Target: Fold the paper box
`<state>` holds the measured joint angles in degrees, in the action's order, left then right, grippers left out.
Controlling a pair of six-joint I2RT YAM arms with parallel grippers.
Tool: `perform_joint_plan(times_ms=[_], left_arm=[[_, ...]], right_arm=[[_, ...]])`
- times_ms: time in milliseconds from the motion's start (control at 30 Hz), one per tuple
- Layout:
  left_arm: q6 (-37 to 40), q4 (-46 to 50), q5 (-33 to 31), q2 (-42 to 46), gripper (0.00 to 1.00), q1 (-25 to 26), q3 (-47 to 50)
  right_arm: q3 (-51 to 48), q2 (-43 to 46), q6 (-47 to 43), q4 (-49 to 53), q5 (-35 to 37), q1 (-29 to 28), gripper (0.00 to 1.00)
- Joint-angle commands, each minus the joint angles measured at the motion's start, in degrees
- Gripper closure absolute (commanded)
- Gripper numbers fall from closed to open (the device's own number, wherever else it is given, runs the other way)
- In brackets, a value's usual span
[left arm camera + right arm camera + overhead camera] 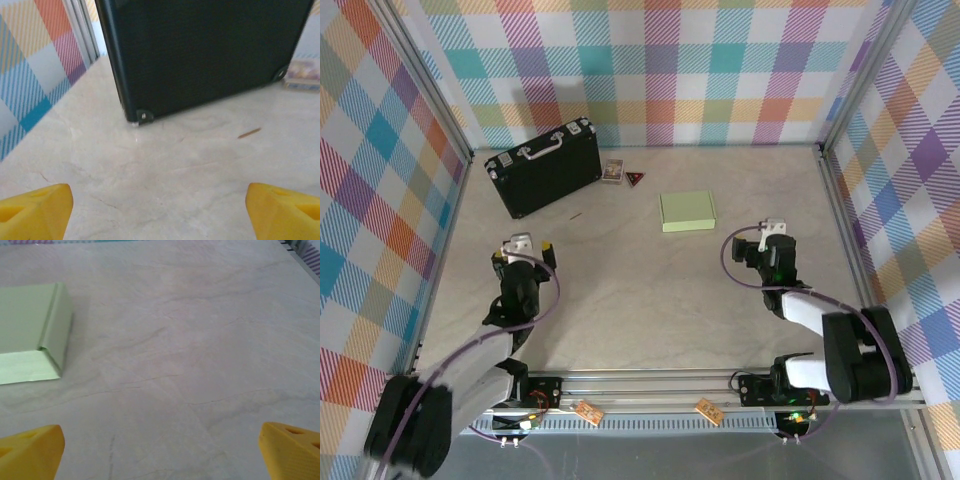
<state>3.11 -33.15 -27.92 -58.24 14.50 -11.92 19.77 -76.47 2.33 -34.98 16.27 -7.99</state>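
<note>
Upper centre of the overhead frame, pale green paper box [687, 211] lying flat and closed on the table [640, 300], left gripper [523, 250] hovering released at lower left, facing the black briefcase [542, 168], right gripper [772, 232] hovering released, lower right of the box.

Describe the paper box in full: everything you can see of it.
The paper box is a plain, pale green, shallow rectangle of thin card, and it looks folded into a low closed box. It lies flat on the marbled table, toward the far side, slightly right of the middle. The right wrist view shows its flat top, a crease along one edge, and side panels meeting at a corner. Only the table touches it.
</note>
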Motion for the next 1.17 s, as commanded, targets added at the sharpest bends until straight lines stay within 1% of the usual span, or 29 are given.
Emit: perform_joint_plan(times_ms=[0,33,100,133,167,200,233,267,300,333,367,400,467,933,967,1033,1133], left_arm=[[0.70,-14.69,5.95,-11.59,0.12,-2.58,-0.36],[1.16,-17.67,6.29,-14.34,0.12,-2.72,-1.00],[1.88,-21.89,10.94,-19.53,0.12,-3.64,-2.22],[2.00,-24.66,12.66,-23.14,0.12,-4.36,-2.71],[1.77,-26.52,13.45,-27.92,0.12,-5.14,-4.10],[2.66,-27.25,14.78,-31.65,0.13,-5.23,-5.77],[3.07,-26.76,15.54,-33.19,0.16,-5.43,-7.12],[1.89,-22.14,17.07,-31.86,0.17,-6.44,-8.13],[1.17,-19.01,17.30,-31.55,0.18,-6.89,-9.43],[1.01,-19.49,18.19,-32.25,0.17,-7.41,-9.99],[0.47,-17.22,19.43,-32.00,0.16,-8.08,-10.72],[-0.42,-15.56,20.41,-32.13,0.01,-8.96,-11.68],[-1.01,-15.03,21.86,-32.13,0.00,-10.11,-12.07],[-1.06,-15.19,21.86,-32.20,0.00,-10.06,-11.98],[-1.01,-15.19,21.86,-32.20,0.01,-10.09,-11.99],[-1.03,-15.19,21.86,-32.20,0.01,-10.10,-11.99],[-1.03,-15.26,21.86,-32.16,0.00,-10.10,-11.98]], right_arm=[[-1.31,-5.71,-0.81,-18.11,3.15,1.69,0.01],[-1.39,-7.49,-0.72,-20.48,2.24,2.51,0.01],[-0.60,-7.15,-1.47,-17.15,-2.85,2.99,0.01],[-0.85,-9.06,-1.95,-19.52,-4.81,3.33,0.01],[-0.56,-12.91,-2.23,-23.54,-4.80,3.69,0.01],[0.56,-12.82,-1.82,-20.82,-4.85,3.73,0.01],[1.99,-10.95,-1.35,-14.73,-6.41,4.04,0.01],[1.59,-12.59,-1.47,-19.13,-7.33,4.66,0.01],[2.28,-11.99,-0.35,-15.80,-7.14,5.17,0.01],[3.24,-11.46,0.24,-13.34,-7.59,5.84,0.01],[2.54,-12.20,0.14,-16.25,-7.81,5.96,0.01],[2.83,-11.80,0.24,-14.47,-7.75,6.04,0.01],[2.74,-11.94,0.09,-15.28,-7.73,6.05,0.01],[2.90,-11.64,-0.22,-14.49,-7.91,5.90,0.01],[3.19,-11.87,-0.28,-14.02,-8.56,5.88,0.01],[3.87,-11.99,-1.09,-12.97,-12.23,6.24,0.01],[3.11,-11.57,-1.27,-13.92,-12.39,6.44,0.01]])
